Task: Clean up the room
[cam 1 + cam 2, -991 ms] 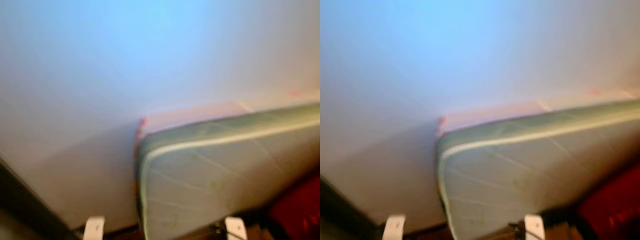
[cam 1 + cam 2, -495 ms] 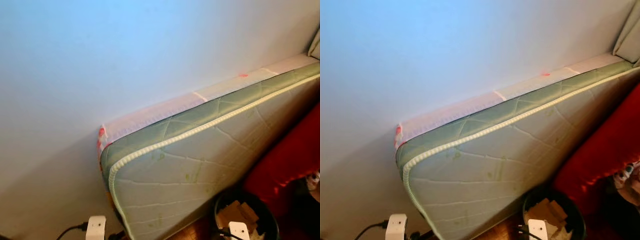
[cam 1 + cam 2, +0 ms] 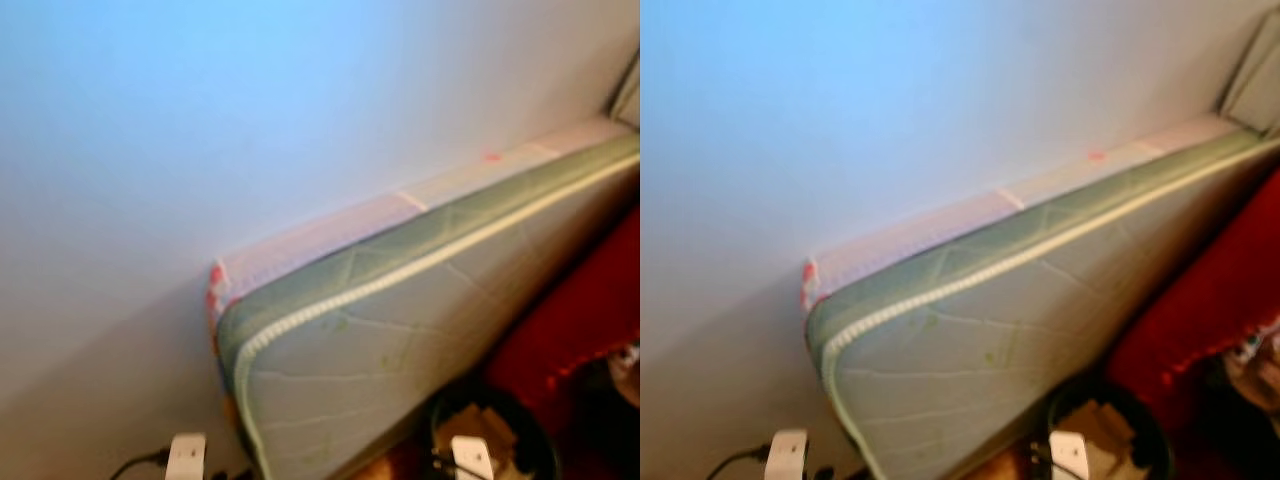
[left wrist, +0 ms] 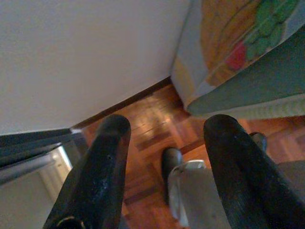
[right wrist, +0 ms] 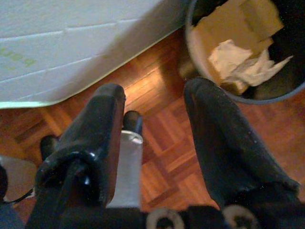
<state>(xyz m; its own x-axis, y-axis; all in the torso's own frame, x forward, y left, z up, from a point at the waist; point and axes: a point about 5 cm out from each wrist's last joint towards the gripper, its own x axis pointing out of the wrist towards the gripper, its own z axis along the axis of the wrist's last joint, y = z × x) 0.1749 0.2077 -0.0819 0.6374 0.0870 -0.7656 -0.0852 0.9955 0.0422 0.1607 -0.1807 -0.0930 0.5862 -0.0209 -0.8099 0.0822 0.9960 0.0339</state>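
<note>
head camera is blurred and tipped up at the wall (image 3: 250, 120), so the robot looks to be mid-turn with little view of the floor. a mattress (image 3: 1020, 330) stands on edge against that wall, a red cloth (image 3: 1210, 300) to its right, and near its lower right corner sits a dark bin (image 5: 248, 52) holding cardboard and crumpled paper. left end effector (image 4: 164, 157) hangs over the wood floor (image 4: 147, 119) beside the mattress corner, fingers spread wide, nothing in them. right end effector (image 5: 155, 124) hangs just beside the bin, also spread and empty. the risk, as i read it: stepping on with this blur, a foot or the right arm could clip the bin and tip the rubbish out.
</note>
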